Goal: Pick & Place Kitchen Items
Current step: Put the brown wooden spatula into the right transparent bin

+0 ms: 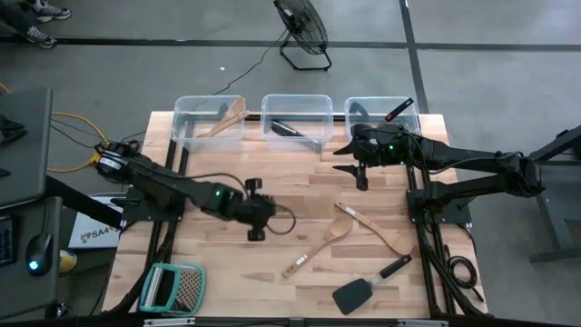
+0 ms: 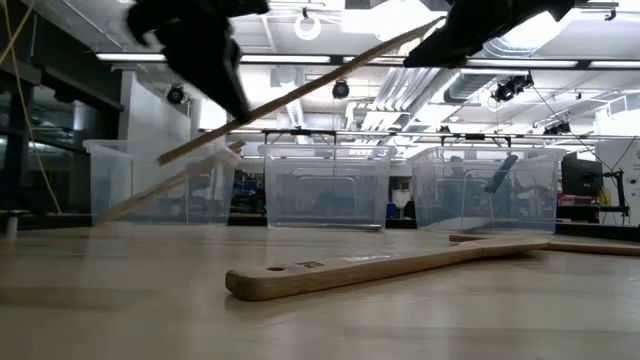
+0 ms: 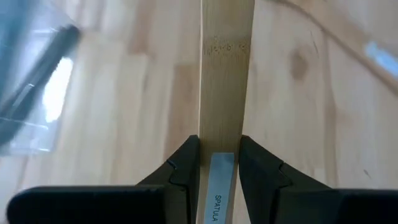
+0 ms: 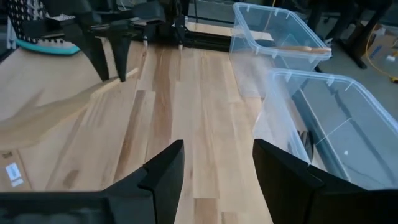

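Your left gripper hung above the middle of the worktop with its fingers clamped on a pale wooden spatula, while your right gripper, fingers partly open, hovered beside the clear bins.

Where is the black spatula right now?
In the high view, the black spatula lies flat near the table's front edge on the right side, just below the wooden spoons.

Bare table lies between the two arms, below the three clear bins walling the 12 o'clock edge. Toward 5 o'clock, wooden spoons and a black spatula clutter the surface; the grater blocks 7 o'clock.
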Robot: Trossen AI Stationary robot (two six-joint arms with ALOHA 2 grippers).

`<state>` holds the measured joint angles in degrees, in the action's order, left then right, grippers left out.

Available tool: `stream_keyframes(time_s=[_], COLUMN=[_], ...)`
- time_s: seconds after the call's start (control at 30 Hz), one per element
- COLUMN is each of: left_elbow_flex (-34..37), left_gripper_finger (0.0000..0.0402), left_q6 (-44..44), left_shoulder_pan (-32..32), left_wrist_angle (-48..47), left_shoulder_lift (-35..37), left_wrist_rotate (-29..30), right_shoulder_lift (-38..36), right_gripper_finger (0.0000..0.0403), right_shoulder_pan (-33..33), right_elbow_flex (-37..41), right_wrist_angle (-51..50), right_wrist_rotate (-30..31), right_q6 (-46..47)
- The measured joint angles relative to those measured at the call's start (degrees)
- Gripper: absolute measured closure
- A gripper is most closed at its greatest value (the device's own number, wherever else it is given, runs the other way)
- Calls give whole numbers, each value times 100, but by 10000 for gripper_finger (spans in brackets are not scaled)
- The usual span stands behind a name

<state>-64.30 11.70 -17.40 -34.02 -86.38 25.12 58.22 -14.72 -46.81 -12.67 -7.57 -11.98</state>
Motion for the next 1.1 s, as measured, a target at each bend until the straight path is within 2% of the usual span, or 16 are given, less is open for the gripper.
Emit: stream_keyframes(time_s=[0.37,0.6,0.7,0.83,0.97,1.1], left_elbow_flex=[-644,-932,-1002,-1013,-1013,-1013], left_gripper_finger=[321,320,320,320,319,319], left_q6=[-268,-670,-721,-740,-740,-775], left_shoulder_pan=[850,999,1024,1043,1048,1112], left_wrist_angle=[-296,-513,-567,-582,-575,-351], left_shoulder_lift=[6,6,6,6,8,8], left_wrist_rotate=[9,4,-4,-7,-7,-7], right_shoulder_lift=[2,1,-1,16,17,17], right_gripper_finger=[219,219,219,219,219,219], right_shoulder_pan=[0,0,0,0,16,248], right_elbow_flex=[-2,-2,-7,-7,-7,-4], right_wrist_angle=[-35,-106,-561,-1709,-2659,-2701], right_wrist_rotate=[-2,67,314,431,-122,-722], right_q6=[686,1729,1820,1935,2328,2566])
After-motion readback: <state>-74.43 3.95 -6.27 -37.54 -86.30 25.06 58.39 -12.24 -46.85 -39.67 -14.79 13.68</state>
